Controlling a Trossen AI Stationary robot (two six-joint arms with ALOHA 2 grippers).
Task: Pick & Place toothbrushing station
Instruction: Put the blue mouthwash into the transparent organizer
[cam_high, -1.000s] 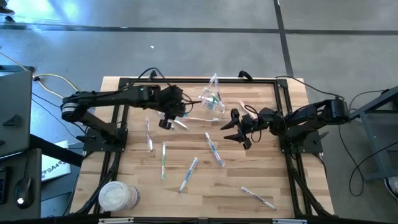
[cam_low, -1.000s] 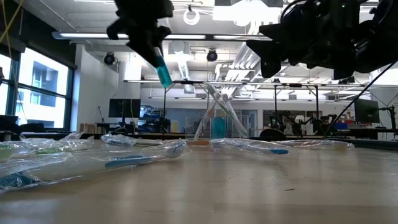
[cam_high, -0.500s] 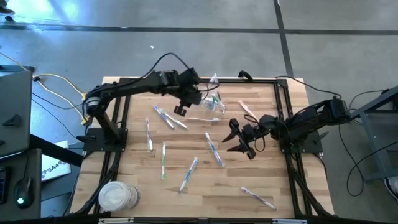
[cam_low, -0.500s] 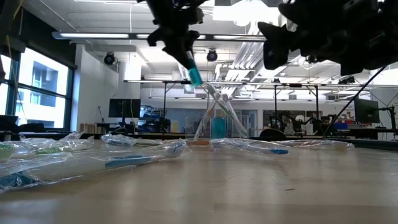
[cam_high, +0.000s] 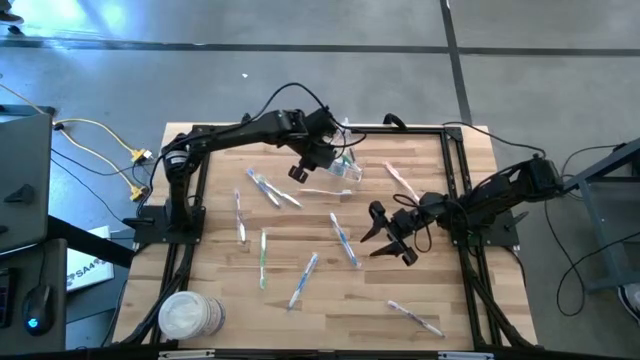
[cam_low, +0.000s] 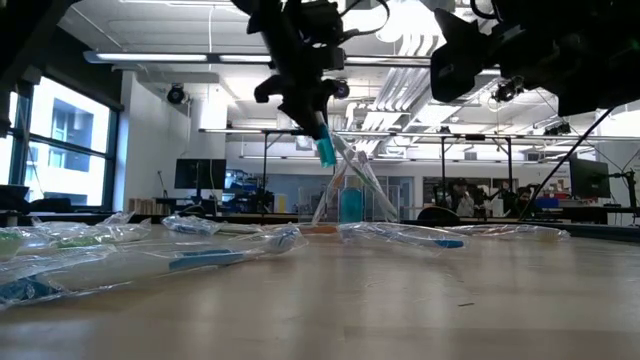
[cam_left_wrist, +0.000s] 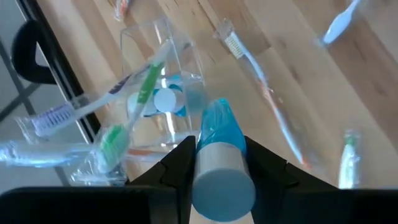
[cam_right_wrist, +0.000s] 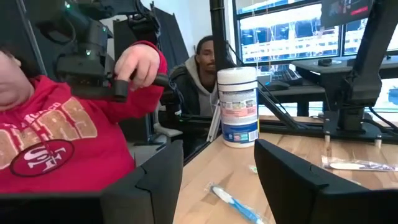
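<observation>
Left tool (cam_left_wrist: 217, 180) clamps a white-capped blue tube (cam_left_wrist: 219, 163) above the clear cup (cam_left_wrist: 163, 93); right tool (cam_high: 388, 237) gapes apart

A robotics lab or workshop is seen here. A wooden table (cam_high: 330, 300) is set on a bare concrete floor (cam_high: 300, 80), with yellow cables (cam_high: 95, 150) trailed beside it. Exposed ceiling ducts (cam_low: 400, 105), monitors (cam_low: 200, 172) and cluttered benches are shown behind; a person in a red hoodie (cam_right_wrist: 56, 143) is seated nearby.
</observation>
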